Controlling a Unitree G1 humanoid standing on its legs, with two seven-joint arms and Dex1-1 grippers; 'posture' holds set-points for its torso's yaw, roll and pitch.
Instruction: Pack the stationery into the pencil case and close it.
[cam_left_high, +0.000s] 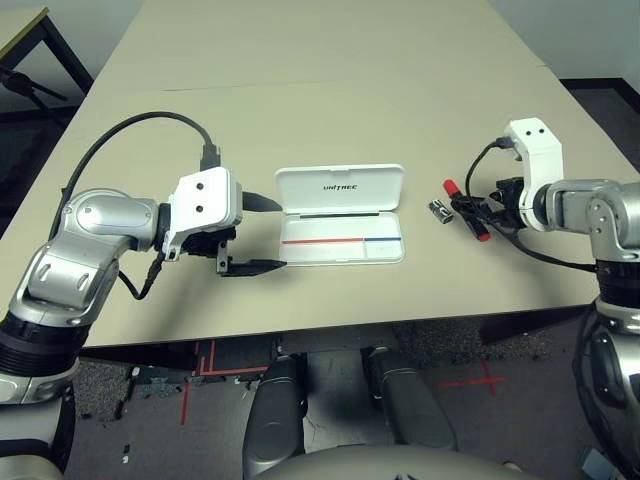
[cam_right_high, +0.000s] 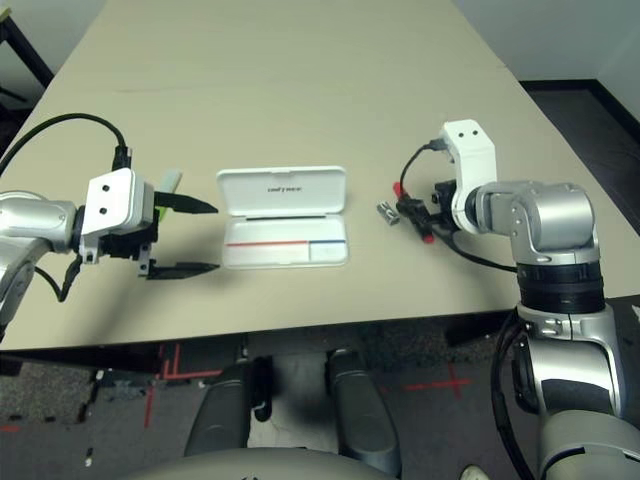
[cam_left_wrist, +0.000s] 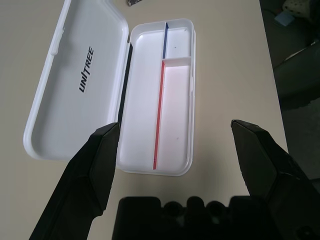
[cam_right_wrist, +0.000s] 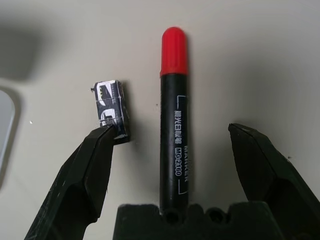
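The left tool (cam_left_high: 262, 233) hangs with its fingers spread, just left of the open case (cam_left_high: 341, 228) and pointing toward it. The case lies flat in the middle of the surface (cam_left_high: 320, 90), its lid (cam_left_wrist: 75, 85) folded back away from the robot, dark lettering showing on the inside. The tray (cam_left_wrist: 160, 100) has 3 compartments split by a short wall and a long, thin red-and-blue divider; all the compartments hold nothing. The right tool (cam_right_wrist: 170, 165) is also spread, straddling the marker (cam_right_wrist: 173, 125) that lies on the surface well right of the case. The small black-and-silver piece (cam_right_wrist: 111, 109) lies just beside the marker, near 1 finger (cam_right_wrist: 95, 165). A green-tipped stick (cam_right_high: 170, 181) peeks out behind the left tool.
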